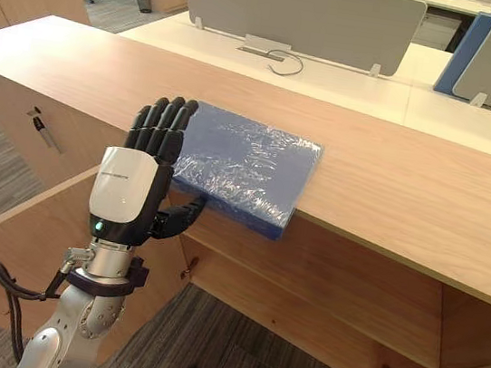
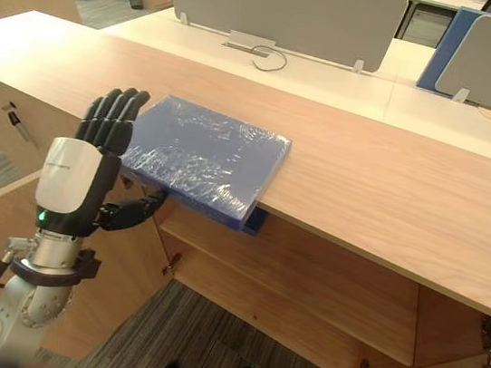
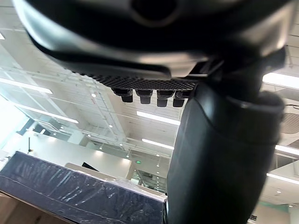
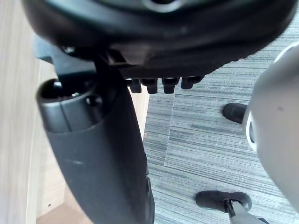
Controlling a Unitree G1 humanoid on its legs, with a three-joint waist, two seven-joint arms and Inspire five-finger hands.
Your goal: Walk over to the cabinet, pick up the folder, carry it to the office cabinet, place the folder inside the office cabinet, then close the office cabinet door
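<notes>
Fingers [image 1: 164, 127] of the left hand [image 1: 130, 191] stand straight beside the blue folder [image 1: 243, 165], thumb reaching under its overhanging front edge, nothing clasped. It lies flat on the wooden cabinet top [image 1: 410, 184]. Film-wrapped, it looks stiff, light and slippery: best pinched at that overhang. The right hand [image 4: 93, 154] hangs over grey carpet [image 4: 210, 140], fingers seemingly relaxed. Desk screens [image 1: 297, 13] stand behind.

Light wooden cabinet top [image 1: 393, 177], blue plastic-wrapped folder [image 1: 244, 161] lying on it, overhanging front edge
</notes>
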